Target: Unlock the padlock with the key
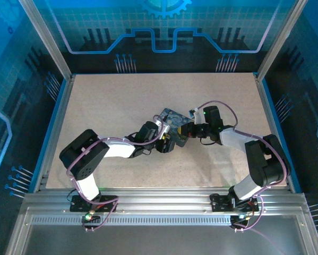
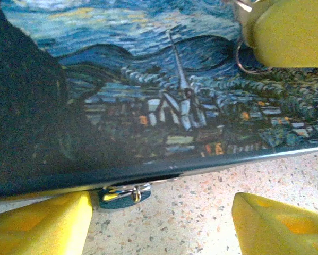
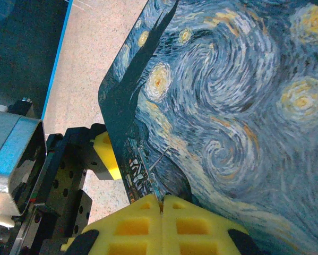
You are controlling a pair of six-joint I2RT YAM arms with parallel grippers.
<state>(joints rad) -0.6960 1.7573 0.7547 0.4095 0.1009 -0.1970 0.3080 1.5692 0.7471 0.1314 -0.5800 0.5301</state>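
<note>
- Left gripper (image 2: pixel 161 212): released – its yellow fingers (image 2: pixel 42 226) stand wide apart on the table (image 2: pixel 201 212), at the tin's near edge, gripping nothing.
- Padlock (image 2: pixel 124 194): a small dark-and-silver piece at the tin's front rim, just beside the left-hand finger. I take it for the lock, though its keyhole cannot be seen.
- Tin (image 2: pixel 164 106): lies flat and shut under both grippers, mid-table in the top view (image 1: pixel 173 118).
- Right gripper (image 3: pixel 161 204): clenched, pads pressed together over the lid, with a thin sliver in the seam – most likely the key (image 3: pixel 160 206). A wire ring (image 2: pixel 248 62) hangs at its finger in the left wrist view.
- Step in hand: the key is held but is well apart from the padlock, nothing inserted yet.
- Next move, as I judge it: the left gripper must pinch and steady the padlock, turning its keyhole outward, while the right brings the key tip down across the lid to it. Both parts are tiny, so alignment is the hard part.
- Writing: none readable; the lid carries a swirling starry-night painting, no brand or label.
</note>
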